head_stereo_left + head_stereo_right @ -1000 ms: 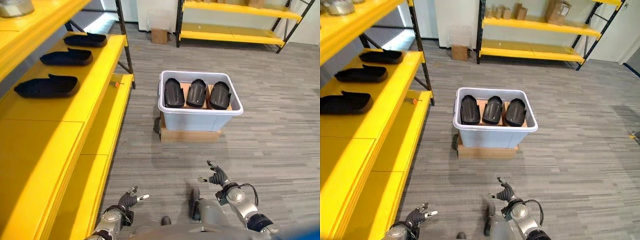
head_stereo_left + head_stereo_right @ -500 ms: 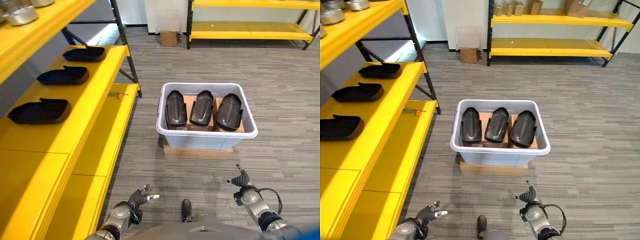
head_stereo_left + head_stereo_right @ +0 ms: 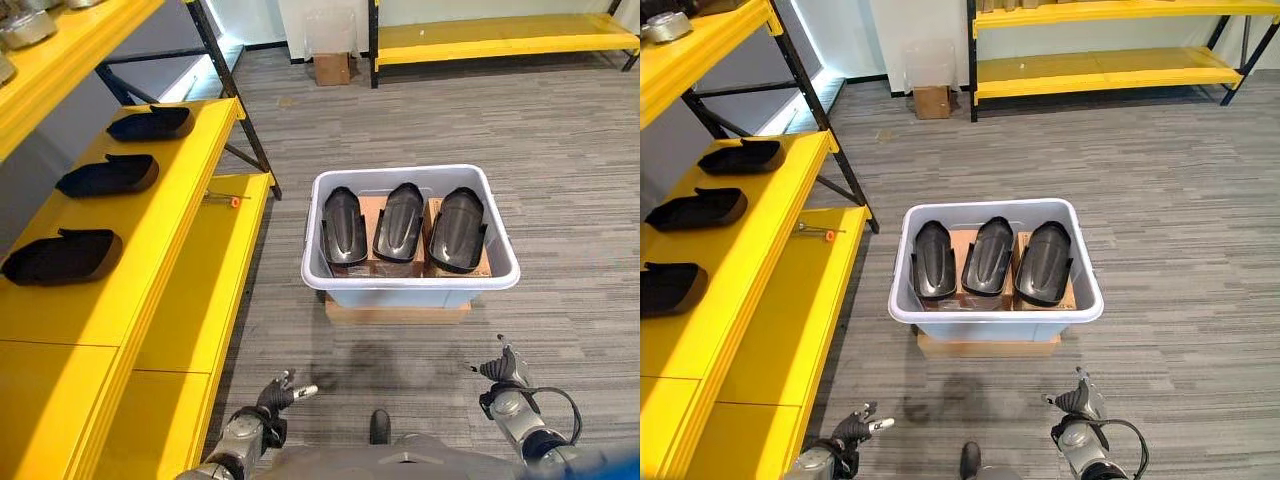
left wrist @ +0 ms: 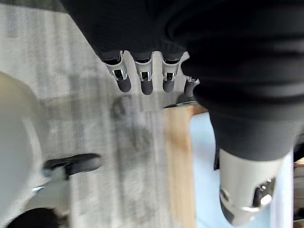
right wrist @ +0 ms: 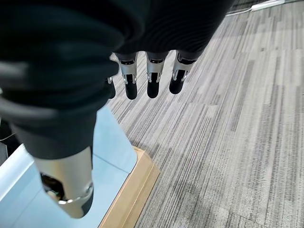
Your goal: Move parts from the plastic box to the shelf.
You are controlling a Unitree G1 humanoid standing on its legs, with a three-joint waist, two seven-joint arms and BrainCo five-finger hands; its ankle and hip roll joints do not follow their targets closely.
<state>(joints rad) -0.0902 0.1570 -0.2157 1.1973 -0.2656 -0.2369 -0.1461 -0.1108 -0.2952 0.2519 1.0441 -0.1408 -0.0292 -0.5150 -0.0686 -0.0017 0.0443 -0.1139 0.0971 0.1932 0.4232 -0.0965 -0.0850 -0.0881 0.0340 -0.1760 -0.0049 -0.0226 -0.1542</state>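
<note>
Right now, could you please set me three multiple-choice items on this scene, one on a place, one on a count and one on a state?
1. What does the plastic box rest on?
A. a flat cardboard base on the floor
B. the yellow shelf
C. a trolley

2. How many black parts stand in the box?
A. one
B. three
C. five

3. How are the hands?
A. both open and empty
B. the left holds a part
C. the right grips the box rim

Answers:
1 A: the cardboard base shows under the box.
2 B: three stand side by side.
3 A: left hand and right hand hang low with straight fingers, short of the box.
</note>
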